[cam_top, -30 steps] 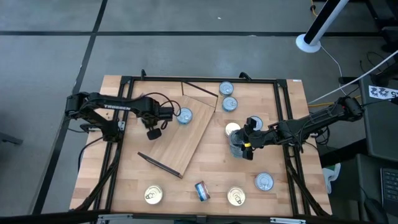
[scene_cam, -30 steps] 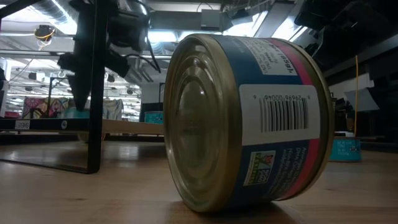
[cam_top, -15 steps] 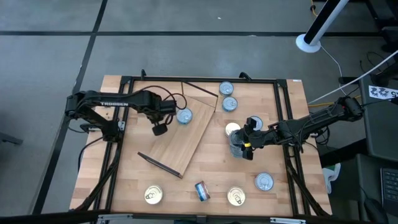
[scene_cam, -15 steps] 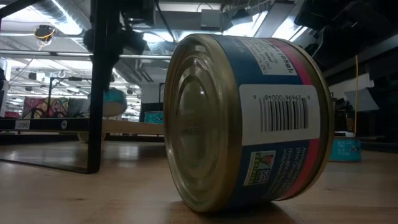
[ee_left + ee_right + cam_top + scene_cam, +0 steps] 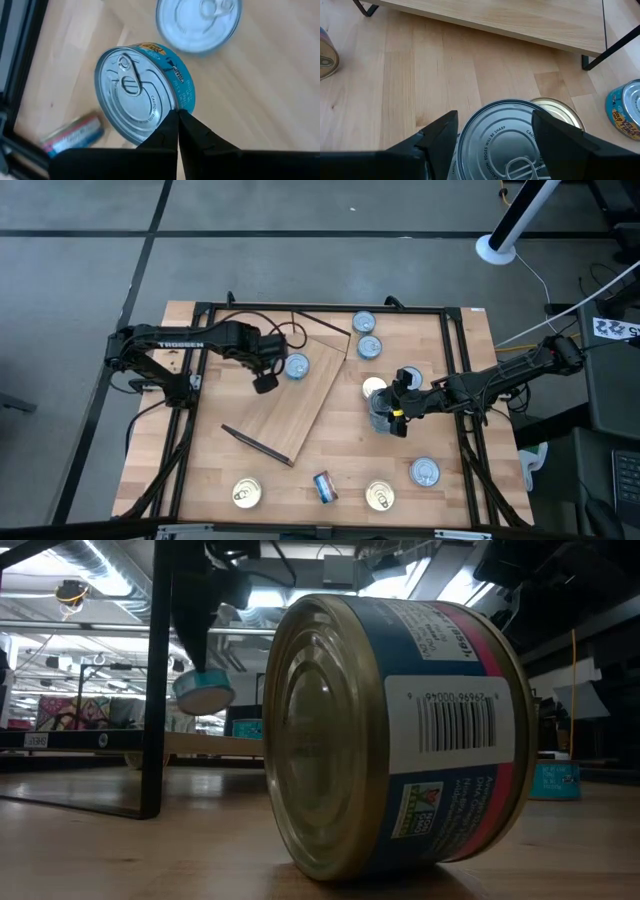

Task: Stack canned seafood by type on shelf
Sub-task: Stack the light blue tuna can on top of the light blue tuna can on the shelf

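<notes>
My left gripper (image 5: 265, 382) hangs over the light plywood shelf (image 5: 305, 405), shut on a silver-topped, teal-labelled tin (image 5: 140, 92), which also shows tilted in the low view (image 5: 203, 692). Just beyond it a similar tin (image 5: 296, 366) rests flat on the shelf. My right gripper (image 5: 385, 418) is right of the shelf, closed around a silver-topped tin (image 5: 505, 142). A gold-lidded tin (image 5: 373, 388) stands just beyond that one on the tabletop. My left gripper pinches the tin by the rim of its lid (image 5: 169, 107), opposite the pull tab, only at the fingertips, coming from above. The tin is lifted clear of the shelf and hangs tilted below the fingers. My right gripper has one finger (image 5: 442, 132) on each side of the tin's round wall, at about lid height. The tin stands upright; what it rests on is hidden.
Two silver tins (image 5: 363, 323) (image 5: 369, 346) stand near the far edge and one (image 5: 425, 472) near the right. Two gold-lidded tins (image 5: 246, 493) (image 5: 379, 496) and a blue-red tin on its side (image 5: 324, 487) lie along the near edge. Dark frame bars (image 5: 255, 444) edge the shelf.
My left gripper has carried its tin toward the table's right and slightly toward the far edge, closing on the tin that sits on the shelf. In the low view the held tin has swung into sight, tilted. The right arm has kept still.
</notes>
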Tool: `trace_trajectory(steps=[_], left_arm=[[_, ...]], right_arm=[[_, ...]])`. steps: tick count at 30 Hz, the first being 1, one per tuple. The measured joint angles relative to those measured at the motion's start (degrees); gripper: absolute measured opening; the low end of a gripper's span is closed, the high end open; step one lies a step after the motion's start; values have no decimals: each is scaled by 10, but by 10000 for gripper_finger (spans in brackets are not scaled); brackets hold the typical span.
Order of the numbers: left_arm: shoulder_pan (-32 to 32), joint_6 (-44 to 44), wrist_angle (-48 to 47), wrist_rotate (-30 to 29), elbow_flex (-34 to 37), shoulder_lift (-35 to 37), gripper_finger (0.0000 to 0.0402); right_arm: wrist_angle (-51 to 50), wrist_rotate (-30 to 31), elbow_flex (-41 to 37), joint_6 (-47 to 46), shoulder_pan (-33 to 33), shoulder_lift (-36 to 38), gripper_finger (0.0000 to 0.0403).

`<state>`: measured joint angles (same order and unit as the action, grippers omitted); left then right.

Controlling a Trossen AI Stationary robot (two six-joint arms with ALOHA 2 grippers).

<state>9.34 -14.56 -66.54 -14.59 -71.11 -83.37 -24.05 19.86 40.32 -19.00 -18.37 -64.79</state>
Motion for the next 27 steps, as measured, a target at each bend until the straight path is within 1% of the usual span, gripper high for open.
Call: trace_trajectory(steps=[9,16,22,27], left_arm=[[-1,18,72,-1,0,0,0],[-14,46,130,-1,0,0,0],[-27,60,155,-1,0,-1,0],[-34,75,163,-3,-1,-27,0]], right_arm=[[0,0,0,0,0,0,252],[0,0,0,0,0,0,252],[0,0,0,0,0,0,252],[0,0,0,0,0,0,252]])
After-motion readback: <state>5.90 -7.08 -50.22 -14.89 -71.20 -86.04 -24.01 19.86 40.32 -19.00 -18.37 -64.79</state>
